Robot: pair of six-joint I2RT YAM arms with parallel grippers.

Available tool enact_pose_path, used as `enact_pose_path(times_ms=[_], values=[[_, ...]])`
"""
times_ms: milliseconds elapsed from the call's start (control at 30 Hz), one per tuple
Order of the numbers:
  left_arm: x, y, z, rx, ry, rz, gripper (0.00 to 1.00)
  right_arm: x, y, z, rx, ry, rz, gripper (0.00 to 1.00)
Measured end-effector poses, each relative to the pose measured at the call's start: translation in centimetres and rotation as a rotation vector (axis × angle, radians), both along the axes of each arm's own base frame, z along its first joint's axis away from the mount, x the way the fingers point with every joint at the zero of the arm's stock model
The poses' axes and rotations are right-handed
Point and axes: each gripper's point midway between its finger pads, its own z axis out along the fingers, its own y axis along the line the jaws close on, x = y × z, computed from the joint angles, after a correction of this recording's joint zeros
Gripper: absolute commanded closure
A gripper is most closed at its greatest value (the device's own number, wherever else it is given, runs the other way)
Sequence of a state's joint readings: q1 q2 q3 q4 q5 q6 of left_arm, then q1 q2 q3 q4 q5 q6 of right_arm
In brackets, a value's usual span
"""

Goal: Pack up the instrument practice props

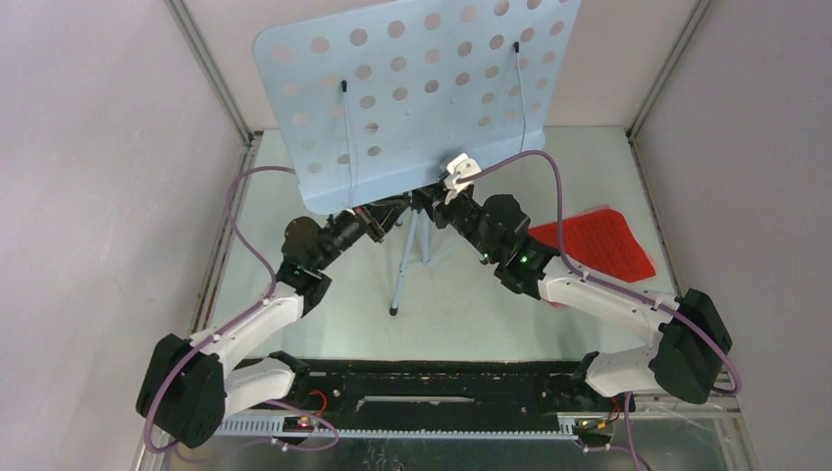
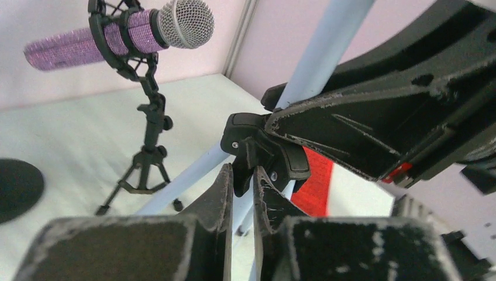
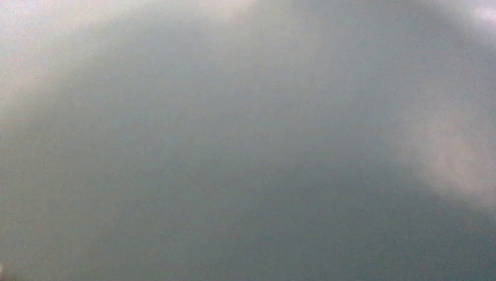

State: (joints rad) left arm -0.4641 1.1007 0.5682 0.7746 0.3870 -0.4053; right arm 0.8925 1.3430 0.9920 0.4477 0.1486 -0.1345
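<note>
The clamp (image 2: 257, 149), a black collar with a lever on the tripod (image 1: 404, 265), sits just under the lower edge of the desk (image 1: 422, 88), about the middle of the table (image 1: 471, 319) and back from its near edge. The tripod's pole runs up and away into the desk, its legs splaying down toward the near edge. The desk is mounted on top, leaning back toward the far wall.

The left gripper (image 2: 243, 180) comes at the clamp from the near left and low. Its jaws are drawn almost together, with the clamp's lower tab pinched between them, so the grip lies across the pole's long axis. The right gripper (image 1: 437, 201) comes in from the near right at the same height. Whether it holds anything I cannot tell, and its own camera shows only grey blur.

Both arms are equally near, but the left one has the lever. Loosening it looks like the step in hand, with the right arm placed to steady the pole.

Further out, a red sheet (image 1: 594, 243) lies flat toward the right edge. A purple mic (image 2: 117, 35) stands in its mount (image 2: 149, 126) well apart, toward the far wall.
</note>
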Motion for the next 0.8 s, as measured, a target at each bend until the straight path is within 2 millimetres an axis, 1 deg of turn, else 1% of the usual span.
enact_pose_path(times_ms=[267, 533, 667, 700, 800], values=[[0.03, -0.19, -0.05, -0.165, 0.262, -0.010, 1.00, 0.01, -0.02, -0.01, -0.001, 0.000, -0.001, 1.00], [0.42, -0.75, 0.11, -0.167, 0.544, -0.003, 1.00, 0.36, -0.42, -0.05, -0.001, 0.002, -0.031, 1.00], [0.40, -0.65, 0.09, -0.229, 0.663, 0.012, 1.00, 0.35, -0.40, -0.05, -0.001, 0.002, -0.029, 1.00], [0.41, -0.61, 0.10, -0.253, 0.691, 0.014, 0.98, 0.35, -0.40, -0.06, -0.001, 0.002, -0.029, 1.00], [0.50, -0.40, 0.24, -0.325, 0.773, 0.014, 0.90, 0.33, -0.38, -0.06, -0.001, 0.002, -0.028, 1.00]])
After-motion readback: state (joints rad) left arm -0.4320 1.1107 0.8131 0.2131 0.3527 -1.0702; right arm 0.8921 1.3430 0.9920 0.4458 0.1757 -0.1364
